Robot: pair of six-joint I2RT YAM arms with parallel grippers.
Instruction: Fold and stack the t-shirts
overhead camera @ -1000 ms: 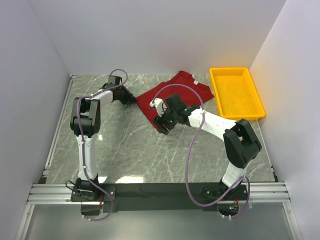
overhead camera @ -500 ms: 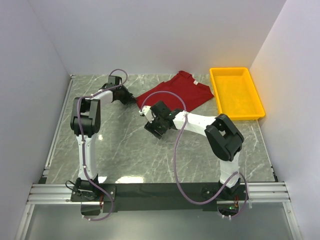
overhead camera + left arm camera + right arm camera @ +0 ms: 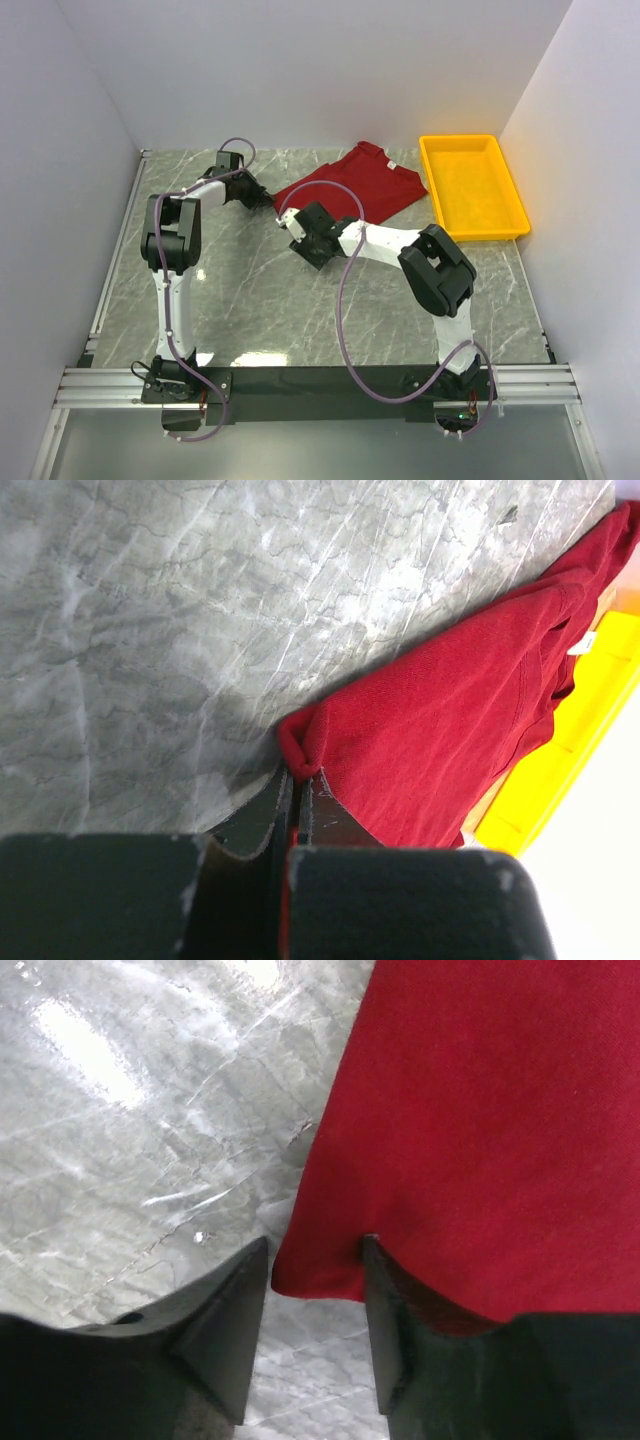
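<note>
The two fingers [image 3: 250,825] of the left gripper [image 3: 300,777] are pressed together, and a bunched corner of the dark red t-shirt [image 3: 355,185] is pinched between their tips, low on the grey marble table [image 3: 260,290]. In the left wrist view the cloth spreads away from this corner toward the right side, and it lies flat. The right gripper [image 3: 315,1243] has its fingers about half apart. A near corner of the t-shirt lies between them on the table. The right finger [image 3: 400,1330] is at the cloth edge and throws a shadow on it, and the left finger [image 3: 225,1325] is over bare marble just beside the corner. The fingers do not clamp the cloth. From above, the t-shirt is in the far middle part of the table, with its collar toward the far right. Its left corner is at the left gripper, and its near left part is hidden partly under the right arm, which reaches across from the right. A small white tag [image 3: 392,165] is at the collar; it is too small to read any writing on it. A yellow tray [image 3: 458,139] stands just beside the t-shirt on the right, near the far right corner. No brand or other text is legible on the arms or the tray.
</note>
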